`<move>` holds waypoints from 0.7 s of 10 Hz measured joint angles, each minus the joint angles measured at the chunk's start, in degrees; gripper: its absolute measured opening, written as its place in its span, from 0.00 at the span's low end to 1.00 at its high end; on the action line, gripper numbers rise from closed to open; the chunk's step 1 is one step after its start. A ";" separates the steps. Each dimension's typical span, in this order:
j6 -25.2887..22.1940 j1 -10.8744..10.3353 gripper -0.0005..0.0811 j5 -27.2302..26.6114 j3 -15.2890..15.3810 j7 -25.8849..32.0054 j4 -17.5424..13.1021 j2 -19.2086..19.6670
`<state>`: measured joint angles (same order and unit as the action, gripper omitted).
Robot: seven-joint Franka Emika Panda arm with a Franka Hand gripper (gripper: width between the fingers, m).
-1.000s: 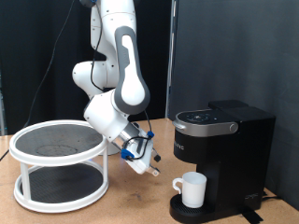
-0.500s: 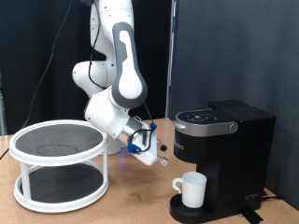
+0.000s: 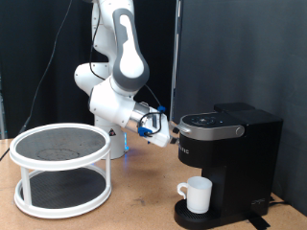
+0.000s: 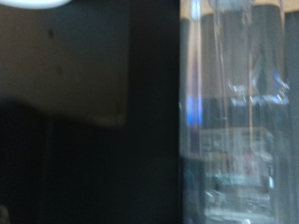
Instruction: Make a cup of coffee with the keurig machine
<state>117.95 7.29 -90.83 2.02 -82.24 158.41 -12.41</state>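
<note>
White tray stand (image 3: pixel 60 171): two-tier, at the exterior view's left on the desk (image 3: pixel 134 213).
Hand (image 3: pixel 165 132): raised, just beside the machine's lid edge; open; wrist view blurred.
Cup (image 3: pixel 197 195): white ceramic on the drip base; likely rigid, fragile, slippery; handle offers hold.
Keurig machine (image 3: pixel 230 163): black, heavy-looking, lid down; front lettering unreadable.

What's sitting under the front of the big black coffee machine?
A small white ceramic mug stands on the round drip base of the black boxy coffee machine. What is inside the mug cannot be seen.
</note>
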 joint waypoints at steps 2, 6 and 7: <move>-1.99 0.01 0.91 0.94 -0.05 -1.72 0.93 -4.42; -8.24 0.03 0.91 3.07 -0.38 -5.62 1.30 -12.52; -8.98 0.02 0.91 3.12 -0.38 -7.02 1.28 -14.54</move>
<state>108.97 7.31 -87.70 1.63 -89.26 159.69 -26.96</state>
